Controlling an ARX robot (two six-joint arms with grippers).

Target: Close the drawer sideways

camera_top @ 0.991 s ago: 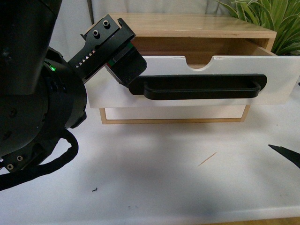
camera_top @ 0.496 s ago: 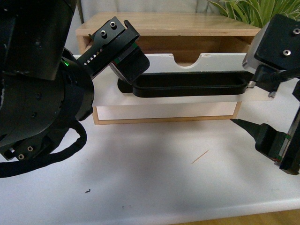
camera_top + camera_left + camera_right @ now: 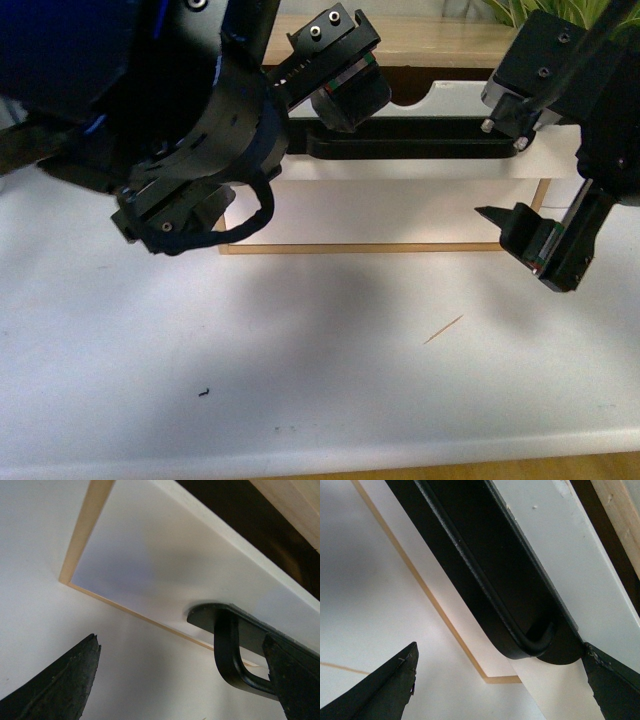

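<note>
Both arms have pressed in on the drawer (image 3: 455, 97) over the last half second. The left gripper (image 3: 345, 65) is still at the left end of the handle (image 3: 420, 145). The right gripper (image 3: 495, 160), then off to the right of the drawer front, now brackets the handle's right end.

The drawer sits in the top slot of the wooden cabinet (image 3: 440, 35) and stands pulled out: both wrist views show a dark gap between its white front and the wood behind. Its long black bar handle runs across the front. The left arm hides the front's left edge, and the right arm covers its right edge.

The left gripper is spread, with the handle's left end between its fingers, close by one finger (image 3: 295, 675) and well apart from the other (image 3: 55, 685). Contact cannot be told. The right gripper is spread too. One finger (image 3: 615, 680) lies just beside the handle's rounded right end. The other (image 3: 380, 690) hangs well apart from it, lower down before the cabinet's right corner.

Under the drawer is a plain white lower front (image 3: 400, 210) inside the cabinet's wooden frame. From the cabinet's base the white tabletop (image 3: 300, 340) runs open to its near edge, carrying a thin pale sliver (image 3: 443, 329) and a small dark speck (image 3: 204, 392). The left arm's bulk and a cable loop (image 3: 262, 205) hang over the tabletop's left part. Green leaves (image 3: 505, 8) show behind the cabinet at the upper right.
</note>
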